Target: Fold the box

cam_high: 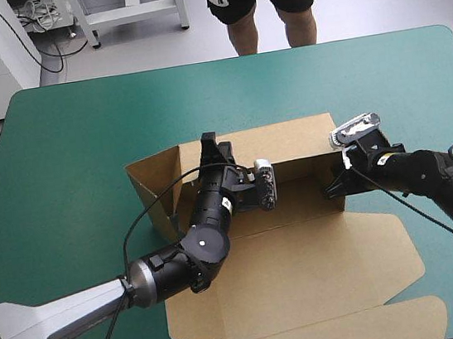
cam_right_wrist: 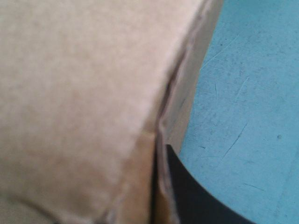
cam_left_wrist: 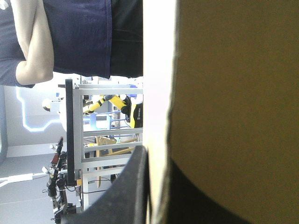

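The brown box (cam_high: 307, 276) lies mid-table on the teal-green cover (cam_high: 50, 159), its lid flat toward the near edge and the tray with raised walls beyond it. The left gripper (cam_high: 209, 148) is clamped on a raised wall at the tray's far left corner. The right gripper (cam_high: 335, 187) pinches the tray's right wall, with the board between its black fingers (cam_right_wrist: 196, 191).

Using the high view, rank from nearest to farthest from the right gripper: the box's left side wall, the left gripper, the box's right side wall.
1. Right side wall: between the jaws of the right gripper.
2. Left gripper: across the box, at its back wall.
3. Left side wall: farthest, at the box's left end.
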Motion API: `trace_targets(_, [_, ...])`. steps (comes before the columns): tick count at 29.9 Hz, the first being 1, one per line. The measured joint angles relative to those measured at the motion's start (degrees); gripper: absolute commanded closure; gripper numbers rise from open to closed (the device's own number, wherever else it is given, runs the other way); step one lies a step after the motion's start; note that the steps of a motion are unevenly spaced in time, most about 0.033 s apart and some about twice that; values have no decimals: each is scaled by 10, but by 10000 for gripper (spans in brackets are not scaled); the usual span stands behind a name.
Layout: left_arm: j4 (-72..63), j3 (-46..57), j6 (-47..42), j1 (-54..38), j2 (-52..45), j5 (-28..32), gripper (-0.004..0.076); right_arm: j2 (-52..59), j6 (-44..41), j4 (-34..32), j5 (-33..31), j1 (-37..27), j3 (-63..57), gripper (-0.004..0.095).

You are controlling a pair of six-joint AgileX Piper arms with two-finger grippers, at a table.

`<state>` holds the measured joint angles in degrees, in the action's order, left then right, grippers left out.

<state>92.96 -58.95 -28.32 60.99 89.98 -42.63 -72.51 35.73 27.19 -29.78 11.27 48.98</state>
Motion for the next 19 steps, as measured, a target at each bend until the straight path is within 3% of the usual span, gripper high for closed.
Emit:
trace_targets(9, [0,0,-3,2,1,36,403,-1,-24,-2,2,6,0,906])
trace_targets(19, [23,0,-4,24,1,45,402,-4,-100,-46,-6,11,14,906])
